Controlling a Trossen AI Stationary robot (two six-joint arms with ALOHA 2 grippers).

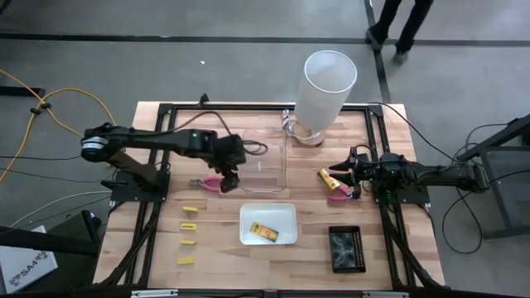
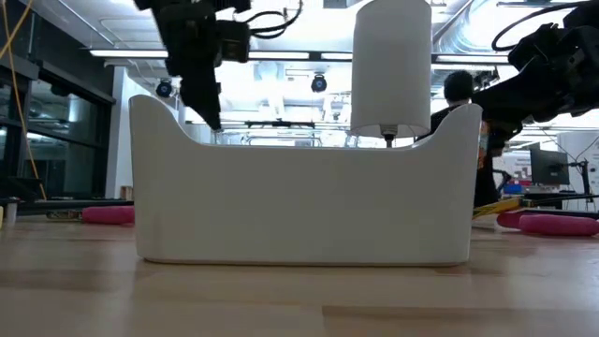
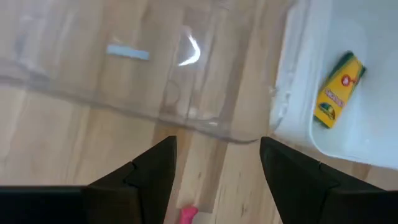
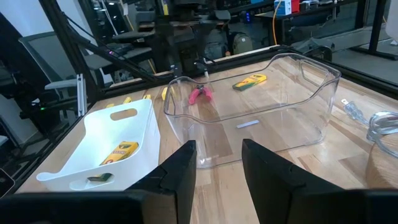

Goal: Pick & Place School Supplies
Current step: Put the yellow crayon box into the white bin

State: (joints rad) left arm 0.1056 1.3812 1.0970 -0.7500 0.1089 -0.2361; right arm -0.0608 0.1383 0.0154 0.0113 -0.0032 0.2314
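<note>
Left gripper open wide over pink pliers, partly hidden.

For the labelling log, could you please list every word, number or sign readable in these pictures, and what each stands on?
Nothing can be read with certainty.
Yellow rectangular crayon packet in the white plastic tray: dark and red print, too blurred to read.
Second yellow packet seen through the clear plastic bin: print too small.
White card on the floor: dark letters, unreadable.
</note>
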